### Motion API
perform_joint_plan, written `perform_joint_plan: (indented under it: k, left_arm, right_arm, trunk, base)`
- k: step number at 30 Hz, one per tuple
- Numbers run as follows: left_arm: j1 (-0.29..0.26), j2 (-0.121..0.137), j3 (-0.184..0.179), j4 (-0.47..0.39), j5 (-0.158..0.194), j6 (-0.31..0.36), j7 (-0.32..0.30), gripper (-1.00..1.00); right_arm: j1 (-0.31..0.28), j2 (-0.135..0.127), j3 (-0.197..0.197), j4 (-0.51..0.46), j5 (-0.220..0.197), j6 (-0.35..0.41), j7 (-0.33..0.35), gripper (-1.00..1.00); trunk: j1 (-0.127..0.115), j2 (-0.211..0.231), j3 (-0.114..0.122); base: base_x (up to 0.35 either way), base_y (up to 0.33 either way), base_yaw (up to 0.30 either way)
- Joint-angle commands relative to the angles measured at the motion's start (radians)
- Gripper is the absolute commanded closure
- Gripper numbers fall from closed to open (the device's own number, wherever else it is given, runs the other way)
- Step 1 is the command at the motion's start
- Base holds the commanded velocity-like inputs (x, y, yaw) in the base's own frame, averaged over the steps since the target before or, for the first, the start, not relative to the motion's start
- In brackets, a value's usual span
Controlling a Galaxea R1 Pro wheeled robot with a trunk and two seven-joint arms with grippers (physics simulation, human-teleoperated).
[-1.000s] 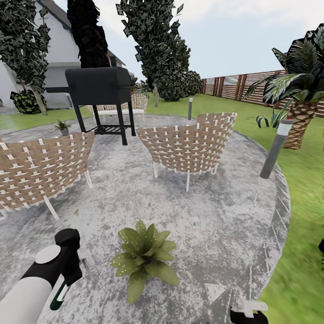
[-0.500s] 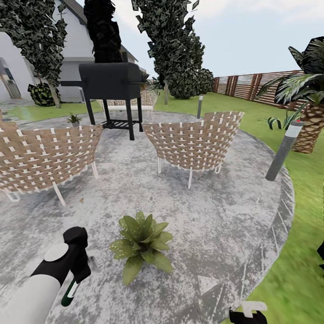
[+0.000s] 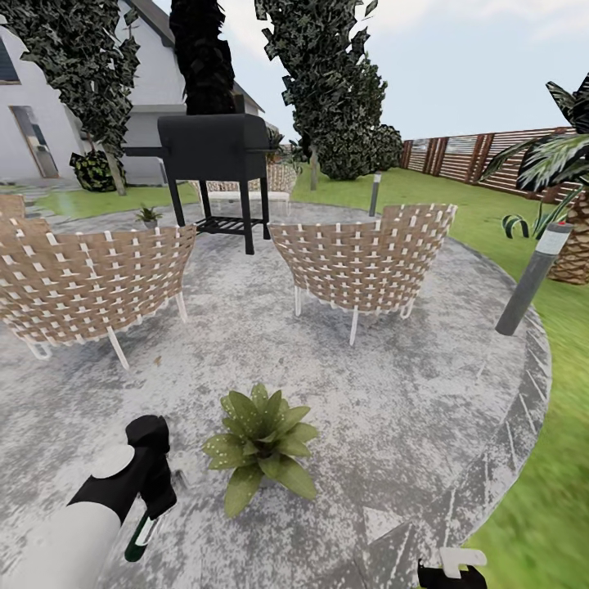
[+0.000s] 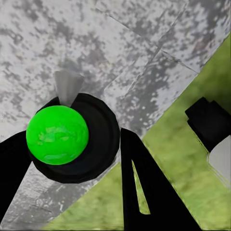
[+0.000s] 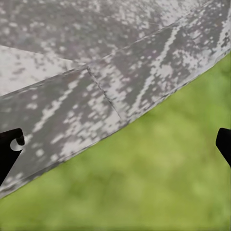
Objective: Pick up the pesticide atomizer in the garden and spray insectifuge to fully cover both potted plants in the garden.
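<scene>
The pesticide atomizer (image 4: 72, 137) is sitting clamped in my left gripper (image 4: 72, 163), just left of the near potted plant (image 3: 260, 446); I am judging it light, rigid, slick. My right gripper (image 5: 115, 144) is hanging open.

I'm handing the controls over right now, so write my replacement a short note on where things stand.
Left gripper: shut on the pesticide atomizer, held low over the paving.
Right gripper: open, holding nothing, over the patio edge where paving meets grass.
Near potted plant: on the paving just ahead, right of the left arm.
Far potted plant: beside the black grill, behind the wicker chairs.
Done: atomizer picked up.
Left: cover both plants with spray; no spray can be seen now.
</scene>
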Motion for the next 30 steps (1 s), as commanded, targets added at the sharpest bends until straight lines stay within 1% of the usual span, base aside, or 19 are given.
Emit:
perform_joint_plan:
  k: [1, 2, 3, 4, 6, 7, 9, 11, 13, 14, 15, 16, 17, 19, 20, 21, 23, 26, 30]
  left_arm:
    - [0.002, 0.031, -0.002, -0.001, -0.004, 0.007, -0.011, 1.00]
    - [0.003, 0.046, -0.002, -0.001, -0.004, 0.005, -0.011, 1.00]
    - [0.004, 0.053, -0.007, -0.001, -0.005, 0.004, -0.012, 1.00]
    - [0.004, 0.044, -0.012, -0.001, -0.004, 0.008, -0.011, 1.00]
    - [0.004, 0.003, -0.042, -0.001, -0.005, 0.010, -0.011, 1.00]
    - [0.004, -0.007, -0.054, -0.001, -0.005, 0.011, -0.011, 1.00]
    - [0.004, -0.011, -0.072, 0.000, -0.006, 0.011, -0.011, 1.00]
    - [0.005, 0.003, -0.068, 0.002, -0.005, 0.009, -0.011, 1.00]
    - [0.005, 0.040, -0.063, 0.004, -0.002, 0.006, -0.013, 1.00]
    - [0.007, 0.092, -0.063, 0.008, 0.005, 0.005, -0.015, 1.00]
    - [0.009, 0.094, -0.065, 0.012, 0.003, 0.006, -0.014, 1.00]
    - [0.010, 0.090, -0.068, 0.013, 0.005, 0.008, -0.013, 1.00]
    - [0.010, 0.076, -0.070, 0.014, 0.005, 0.009, -0.012, 1.00]
    - [0.011, 0.019, -0.076, 0.014, -0.001, 0.006, -0.011, 1.00]
    - [0.011, -0.003, -0.077, 0.014, -0.001, 0.005, -0.010, 1.00]
    - [0.011, -0.009, -0.078, 0.014, -0.001, 0.005, -0.010, 1.00]
    - [0.011, -0.015, -0.077, 0.015, 0.000, 0.006, -0.008, 1.00]
    - [0.012, -0.005, -0.071, 0.015, 0.007, 0.006, -0.005, 1.00]
    - [0.014, 0.026, -0.068, 0.017, 0.009, 0.002, -0.002, 1.00]
  right_arm:
    - [-0.001, 0.000, 0.008, 0.001, -0.005, -0.002, -0.004, -1.00]
    - [-0.001, 0.000, 0.008, 0.001, -0.005, -0.002, -0.004, -1.00]
    - [-0.001, 0.000, 0.009, 0.001, -0.005, -0.002, -0.004, -1.00]
    - [-0.001, 0.000, 0.009, 0.001, -0.005, -0.002, -0.004, -1.00]
    - [-0.001, 0.000, 0.010, 0.002, -0.005, -0.002, -0.004, -1.00]
    - [-0.001, 0.000, 0.010, 0.002, -0.005, -0.002, -0.004, -1.00]
    - [-0.001, 0.000, 0.010, 0.002, -0.005, -0.002, -0.004, -1.00]
    - [-0.001, 0.000, 0.010, 0.002, -0.005, -0.002, -0.004, -1.00]
    - [-0.001, 0.000, 0.010, 0.002, -0.005, -0.002, -0.004, -1.00]
    - [-0.001, 0.000, 0.010, 0.002, -0.005, -0.002, -0.004, -1.00]
    - [-0.001, 0.000, 0.010, 0.002, -0.005, -0.002, -0.004, -1.00]
    - [-0.001, 0.000, 0.010, 0.002, -0.005, -0.002, -0.004, -1.00]
    - [-0.001, 0.000, 0.010, 0.002, -0.005, -0.002, -0.004, -1.00]
    - [-0.001, 0.000, 0.010, 0.002, -0.005, -0.002, -0.004, -1.00]
    - [-0.001, 0.000, 0.010, 0.002, -0.005, -0.002, -0.004, -1.00]
    - [-0.001, 0.000, 0.010, 0.002, -0.005, -0.002, -0.004, -1.00]
    - [-0.001, 0.000, 0.010, 0.002, -0.005, -0.002, -0.004, -1.00]
    - [-0.001, 0.000, 0.010, 0.002, -0.005, -0.002, -0.004, -1.00]
    - [-0.001, -0.001, 0.010, 0.002, -0.005, -0.002, -0.004, -1.00]
  trunk:
    - [0.000, 0.000, -0.001]
    - [0.000, 0.000, -0.001]
    - [0.000, 0.000, -0.001]
    - [0.000, 0.000, -0.001]
    - [0.000, 0.000, -0.001]
    - [0.000, 0.000, -0.001]
    - [0.000, 0.000, -0.001]
    - [0.000, 0.000, -0.001]
    - [0.000, 0.000, -0.001]
    - [0.000, 0.000, -0.001]
    - [0.000, 0.000, -0.001]
    - [0.000, 0.000, -0.001]
    - [0.000, 0.000, -0.001]
    - [0.000, 0.000, -0.001]
    - [0.000, 0.000, -0.001]
    - [0.000, 0.000, -0.001]
    - [0.000, 0.000, -0.001]
    - [0.000, 0.000, -0.001]
    - [0.000, 0.000, 0.001]
  base:
    - [0.000, 0.000, 0.000]
    - [0.000, 0.000, 0.000]
    - [0.000, 0.000, 0.000]
    - [0.000, 0.000, 0.000]
    - [0.000, 0.000, 0.000]
    - [0.000, 0.000, 0.000]
    - [0.000, 0.000, 0.000]
    - [0.000, 0.000, 0.000]
    - [0.000, 0.000, 0.000]
    - [0.000, 0.000, 0.000]
    - [0.000, 0.000, 0.000]
    - [0.000, 0.000, 0.000]
    - [0.000, 0.000, 0.000]
    - [0.000, 0.000, 0.000]
    - [0.000, 0.000, 0.000]
    - [0.000, 0.000, 0.000]
    - [0.000, 0.000, 0.000]
    - [0.000, 0.000, 0.000]
    - [-0.002, 0.000, -0.090]
